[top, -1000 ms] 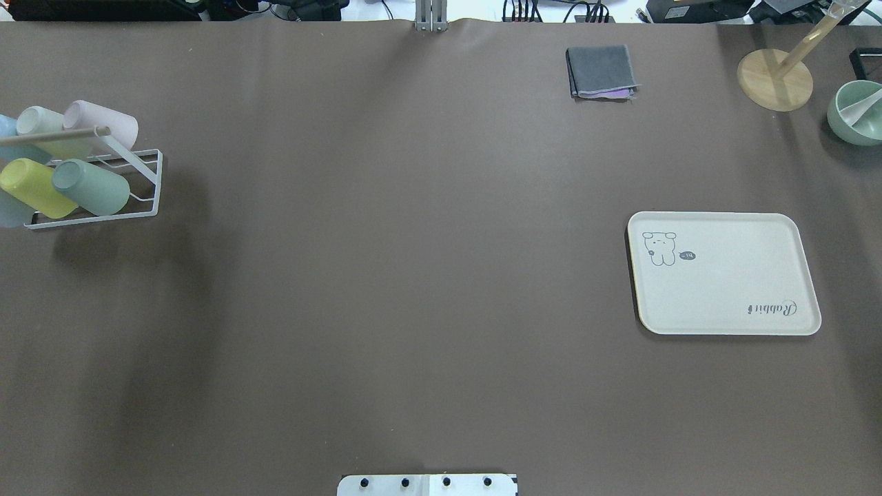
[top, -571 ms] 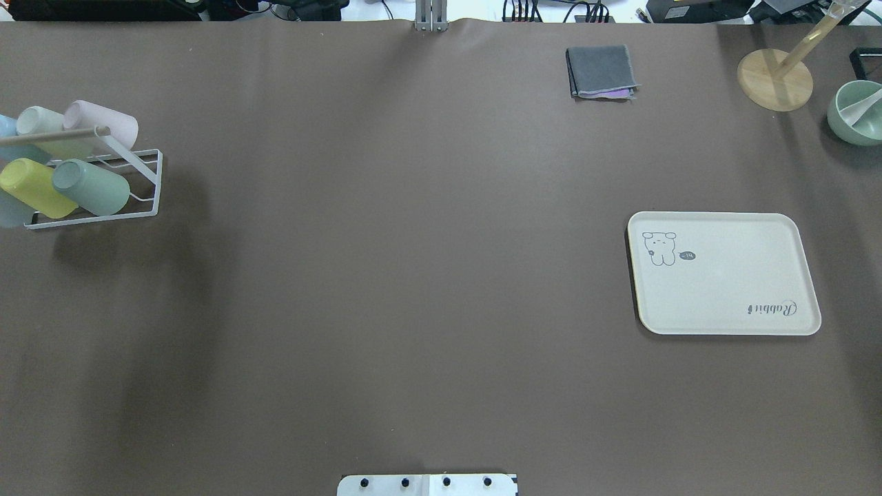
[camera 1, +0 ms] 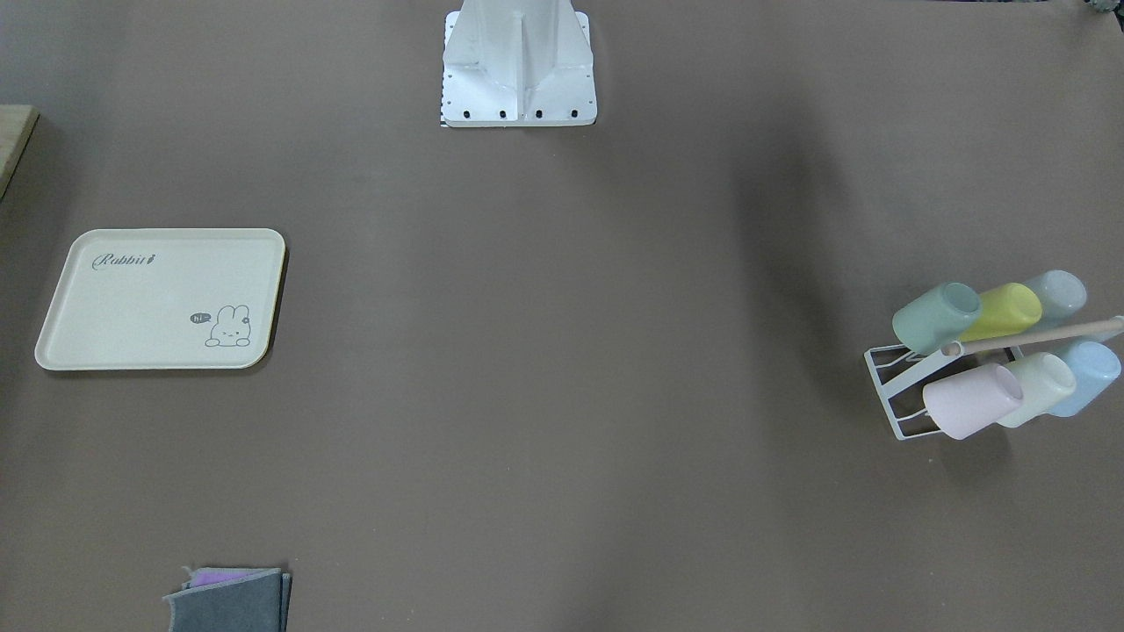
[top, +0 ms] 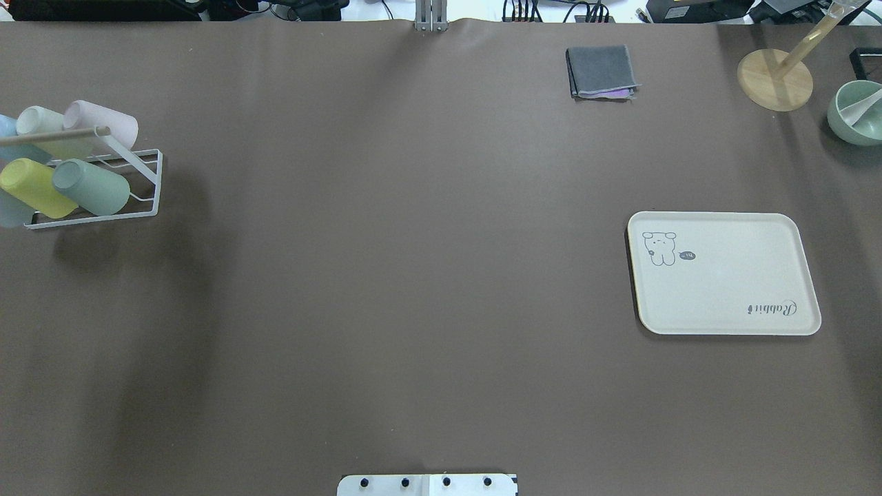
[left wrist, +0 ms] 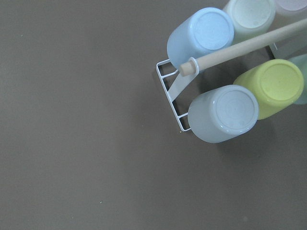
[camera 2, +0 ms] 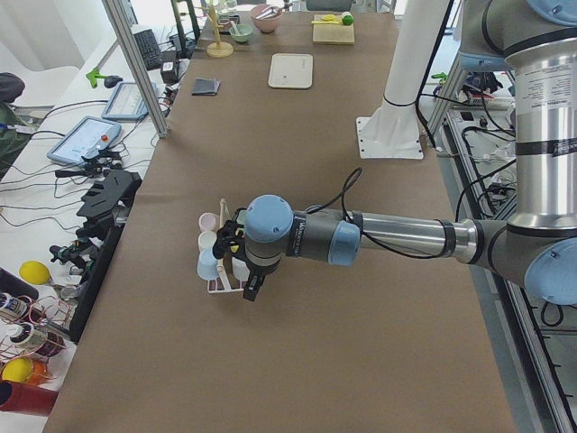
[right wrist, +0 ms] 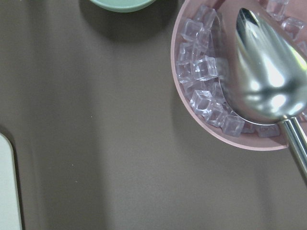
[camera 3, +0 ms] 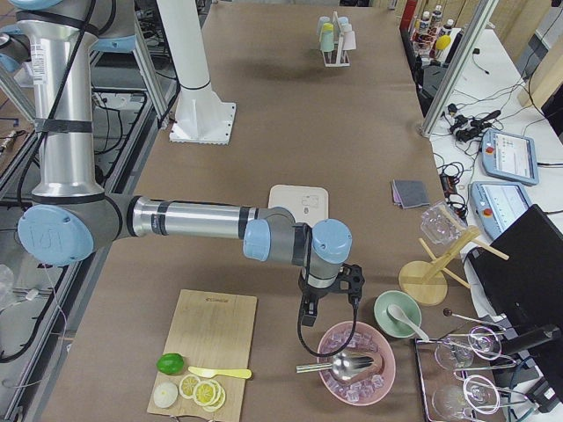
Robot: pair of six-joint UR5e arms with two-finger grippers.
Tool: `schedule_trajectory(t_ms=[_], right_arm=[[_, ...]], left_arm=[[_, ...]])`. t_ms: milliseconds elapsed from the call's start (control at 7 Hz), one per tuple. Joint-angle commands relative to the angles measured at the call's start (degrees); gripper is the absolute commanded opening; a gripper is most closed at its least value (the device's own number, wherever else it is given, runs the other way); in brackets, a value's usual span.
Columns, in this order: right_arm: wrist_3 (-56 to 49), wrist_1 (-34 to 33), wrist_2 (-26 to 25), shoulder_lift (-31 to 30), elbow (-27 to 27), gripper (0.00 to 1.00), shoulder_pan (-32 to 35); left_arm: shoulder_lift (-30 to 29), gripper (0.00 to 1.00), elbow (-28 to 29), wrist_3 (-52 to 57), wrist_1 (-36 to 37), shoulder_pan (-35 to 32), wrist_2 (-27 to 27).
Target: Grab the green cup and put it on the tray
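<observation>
The green cup (top: pixel 93 186) lies tilted on a white wire rack (top: pixel 148 184) at the table's left edge, beside a yellow cup (top: pixel 34 187). It also shows in the front view (camera 1: pixel 935 316), and a sliver of it at the right edge of the left wrist view (left wrist: pixel 302 79). The cream tray (top: pixel 723 289) with the bunny drawing lies bare at the right, also in the front view (camera 1: pixel 149 307). My left gripper (camera 2: pixel 251 289) hangs over the rack. My right gripper (camera 3: pixel 308 318) hangs beyond the tray, over a pink bowl. I cannot tell whether either is open.
The rack also holds pink (top: pixel 103 122), cream-green (top: pixel 41 124) and light blue (left wrist: pixel 204 36) cups. A grey cloth (top: pixel 599 71), a wooden stand (top: pixel 775 79) and a green bowl (top: pixel 856 114) sit at the back right. A pink bowl of ice (right wrist: pixel 216 96) holds a metal scoop.
</observation>
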Motion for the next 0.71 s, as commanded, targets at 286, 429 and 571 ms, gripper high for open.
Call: schedule_trajectory(t_ms=[286, 429, 571], right_arm=[[0.43, 0.09, 8.38, 0.18, 0.35, 1.00, -2.31], [0.52, 0.18, 8.34, 0.27, 0.52, 1.00, -5.28], [1.39, 3.23, 8.42, -0.17, -0.17, 1.00, -7.49]], left_arm=[[-3.44, 0.99, -3.96, 0.04, 0.87, 5.30, 3.12], [-4.14, 0.99, -7.38, 0.30, 4.62, 6.62, 7.84], [-6.15, 0.99, -8.45, 0.30, 5.78, 9.07, 11.20]])
